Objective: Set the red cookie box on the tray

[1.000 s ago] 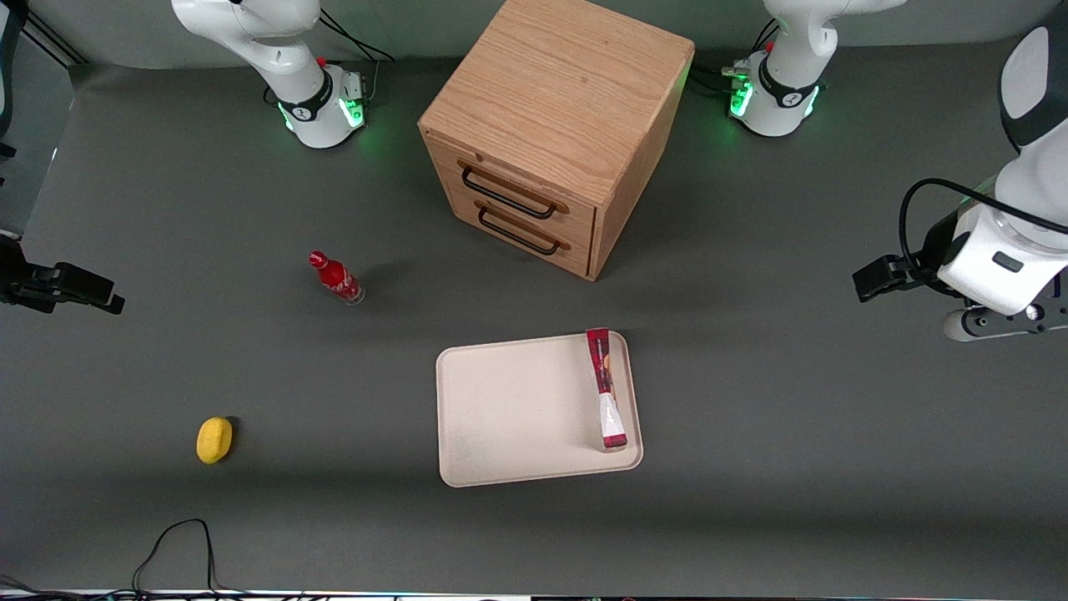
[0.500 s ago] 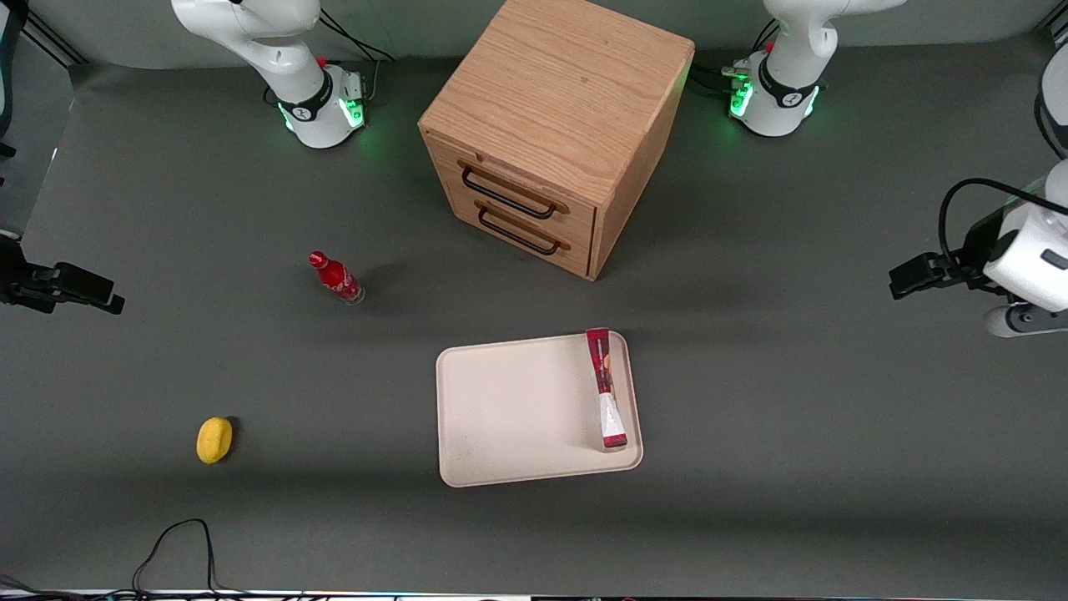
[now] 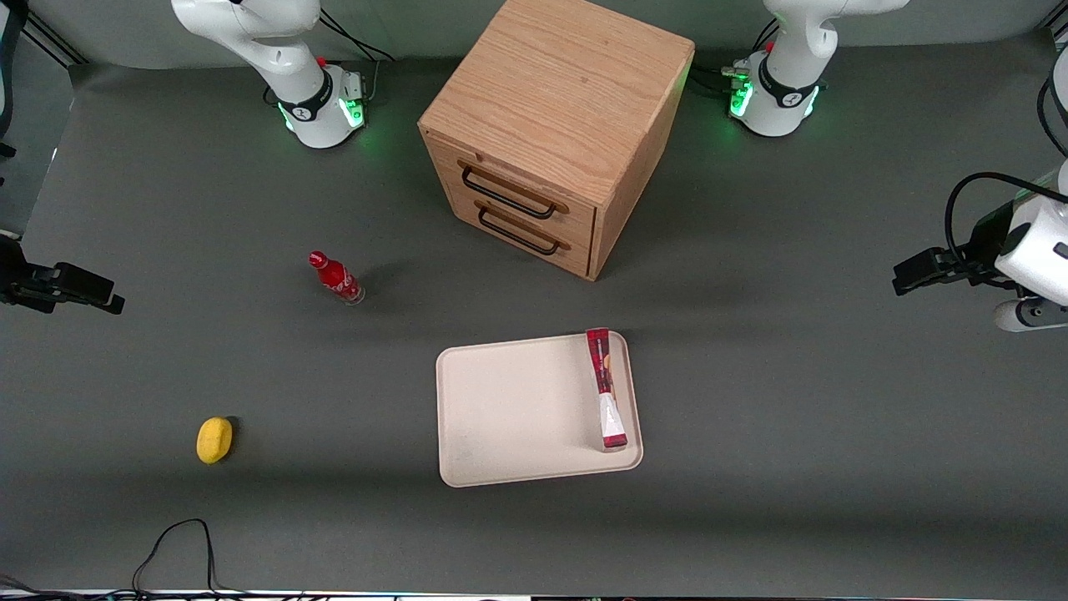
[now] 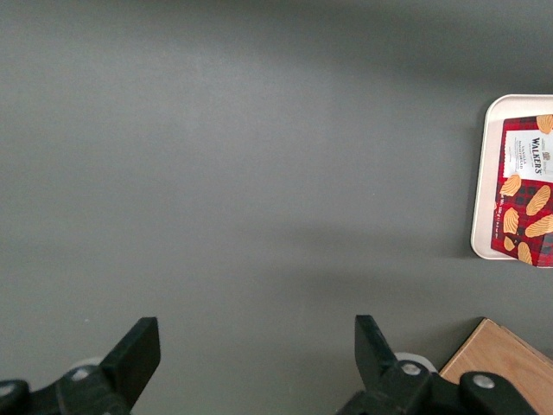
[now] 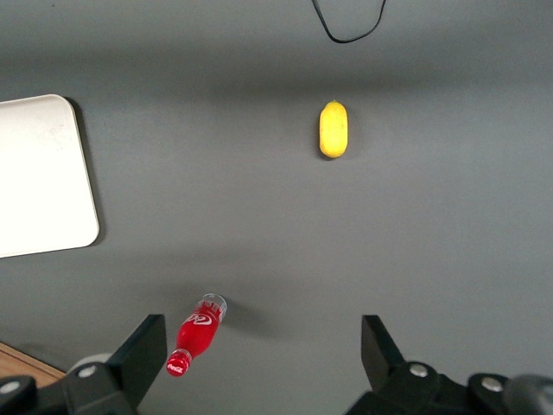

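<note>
Dark red cardboard is what you should look for first: the red cookie box (image 3: 607,388) stands on its long narrow side on the tray (image 3: 509,413), along the tray's edge toward the working arm's end of the table, its white end nearer the front camera and its red end up against the rim nearest the wooden drawer cabinet (image 3: 546,138). The box rests wholly within the rim.

Your gripper (image 4: 257,350) is well apart from it, hanging over bare grey table (image 3: 793,434) at the working arm's end, with nothing between its fingers (image 4: 138,346). They are spread wide and released. In the wrist view the box (image 4: 524,214) and the tray's corner (image 4: 480,173) show off to one side, far from the fingertips, with a corner of the cabinet (image 4: 501,359) close by the gripper.

Elsewhere you can see a small red bottle (image 3: 335,278) standing on the table toward the parked arm's end, farther from the front camera than the tray, and a yellow lemon-like object (image 3: 214,439) nearer the camera, well apart from the tray.
</note>
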Controlling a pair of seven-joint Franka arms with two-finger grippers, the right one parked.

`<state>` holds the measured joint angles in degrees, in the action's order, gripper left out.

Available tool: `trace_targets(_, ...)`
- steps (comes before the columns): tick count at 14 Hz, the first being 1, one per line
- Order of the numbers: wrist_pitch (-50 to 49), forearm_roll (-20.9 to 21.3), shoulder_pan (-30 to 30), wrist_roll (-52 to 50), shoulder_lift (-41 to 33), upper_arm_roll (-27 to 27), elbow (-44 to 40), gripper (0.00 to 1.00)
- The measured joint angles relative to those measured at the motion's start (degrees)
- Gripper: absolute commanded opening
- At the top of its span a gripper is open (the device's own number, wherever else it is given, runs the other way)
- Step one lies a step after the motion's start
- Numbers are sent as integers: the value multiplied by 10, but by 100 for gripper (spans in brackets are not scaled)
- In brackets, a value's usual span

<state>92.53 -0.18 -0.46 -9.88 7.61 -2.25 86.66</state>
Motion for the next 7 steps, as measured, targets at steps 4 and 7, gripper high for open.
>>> trace_targets(4, -8, -1, 0, 25, 0, 4, 0, 100)
trace_targets(7, -8, -1, 1, 41, 0, 6, 0, 100)
